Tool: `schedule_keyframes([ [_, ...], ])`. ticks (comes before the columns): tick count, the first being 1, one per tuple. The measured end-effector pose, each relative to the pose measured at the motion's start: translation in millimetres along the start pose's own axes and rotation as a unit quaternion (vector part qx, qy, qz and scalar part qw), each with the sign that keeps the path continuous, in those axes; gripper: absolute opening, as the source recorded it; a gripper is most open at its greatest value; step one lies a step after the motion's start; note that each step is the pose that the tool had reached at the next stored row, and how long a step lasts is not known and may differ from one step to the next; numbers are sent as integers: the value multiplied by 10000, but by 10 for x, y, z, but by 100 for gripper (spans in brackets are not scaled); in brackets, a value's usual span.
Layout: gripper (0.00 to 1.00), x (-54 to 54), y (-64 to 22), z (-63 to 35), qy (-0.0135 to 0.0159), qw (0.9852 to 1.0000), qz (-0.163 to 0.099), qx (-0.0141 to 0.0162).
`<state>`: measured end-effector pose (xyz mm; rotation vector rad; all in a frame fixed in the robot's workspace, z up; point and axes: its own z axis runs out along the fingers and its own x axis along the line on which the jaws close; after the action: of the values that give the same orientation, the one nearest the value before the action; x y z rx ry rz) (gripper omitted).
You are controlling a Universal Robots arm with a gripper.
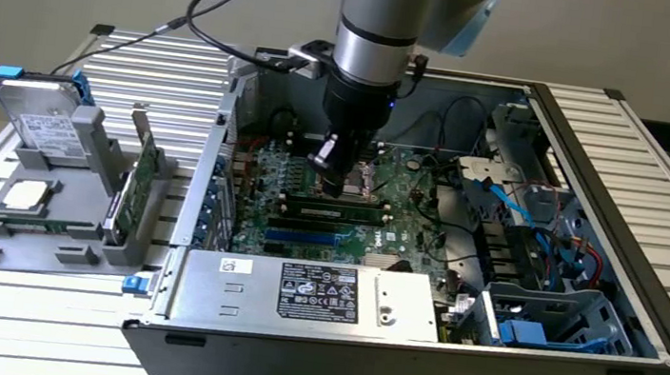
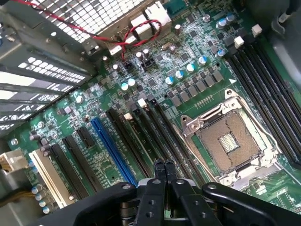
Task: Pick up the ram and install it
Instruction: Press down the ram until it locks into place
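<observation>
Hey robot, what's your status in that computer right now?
End effector shut, empty, low over the motherboard slots. Ram seated in a slot, just below the fingertips in the exterior view. Nothing in the way.

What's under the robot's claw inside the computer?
The shut claw hangs over the green motherboard, just above its long dark memory slots. The claw's own black body covers the board nearest the wrist camera.

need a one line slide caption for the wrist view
Closed end effector poised above the motherboard, over the memory slots beside the empty CPU socket.
</observation>
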<state>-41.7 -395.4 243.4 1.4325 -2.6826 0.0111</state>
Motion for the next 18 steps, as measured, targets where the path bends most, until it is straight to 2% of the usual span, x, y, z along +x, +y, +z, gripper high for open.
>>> schedule_keyframes([
  [4,10,0,0,0,-12,9995,311,-29],
  [8,10,0,0,0,-25,9981,613,-57],
  [13,10,0,0,0,-43,9953,967,-92],
  [18,10,0,0,0,-63,9915,1297,-127],
])
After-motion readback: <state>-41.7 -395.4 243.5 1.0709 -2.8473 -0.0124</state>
